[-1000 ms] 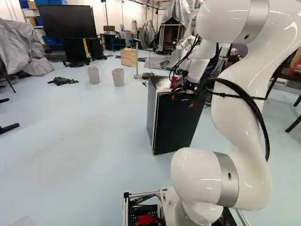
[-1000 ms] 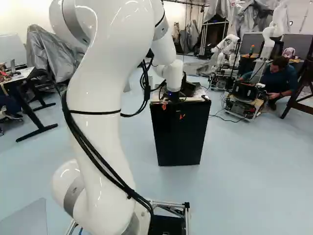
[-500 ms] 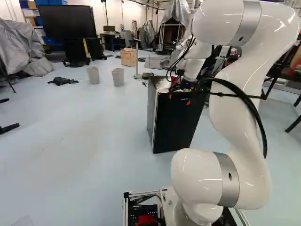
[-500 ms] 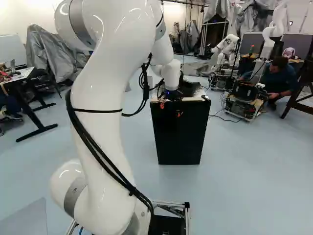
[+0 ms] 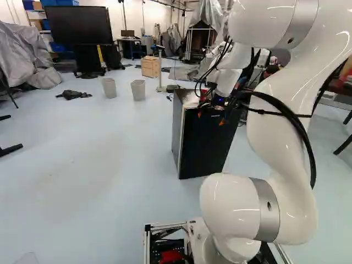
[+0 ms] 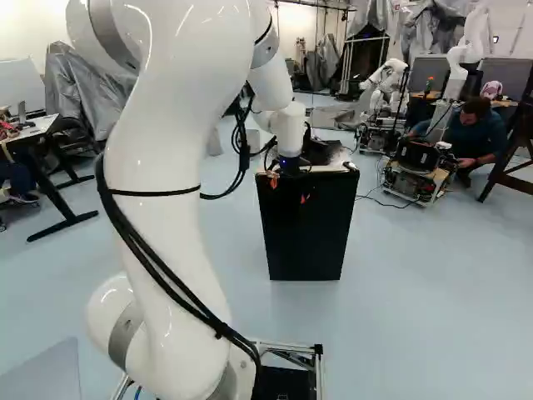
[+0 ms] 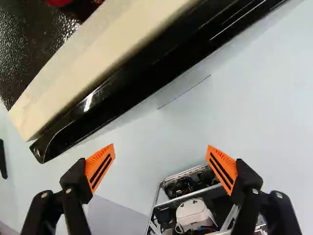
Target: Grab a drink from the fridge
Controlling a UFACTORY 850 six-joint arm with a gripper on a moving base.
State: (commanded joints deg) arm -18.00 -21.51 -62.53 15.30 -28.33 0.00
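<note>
The gripper (image 5: 210, 117) hangs before the upper front of the black fridge (image 5: 203, 146), close to its top edge. In the right base view the fridge (image 6: 306, 233) stands upright, its door looking closed. Seen from the wrist, the gripper (image 7: 161, 167) has its orange-padded fingers wide apart, floor and part of a metal-framed base showing between them. Ahead of the fingers run the fridge door's glossy black edge (image 7: 142, 81) and a cream strip (image 7: 98, 56). A red thing (image 7: 59, 2) is partly visible on the textured top; what it is, I cannot tell. The fridge's inside is hidden.
Two grey bins (image 5: 138, 90) and a wooden box (image 5: 149, 66) stand beyond the fridge, to its left. Another robot (image 6: 387, 83) is farther back on the right, near a wheeled cart (image 6: 414, 175). A desk (image 6: 37, 129) stands at the left of the right base view.
The gripper has shifted slightly leftward along the fridge front, rising a little and then dropping back. The upper arm has swung slightly. The fridge stands where it was.
</note>
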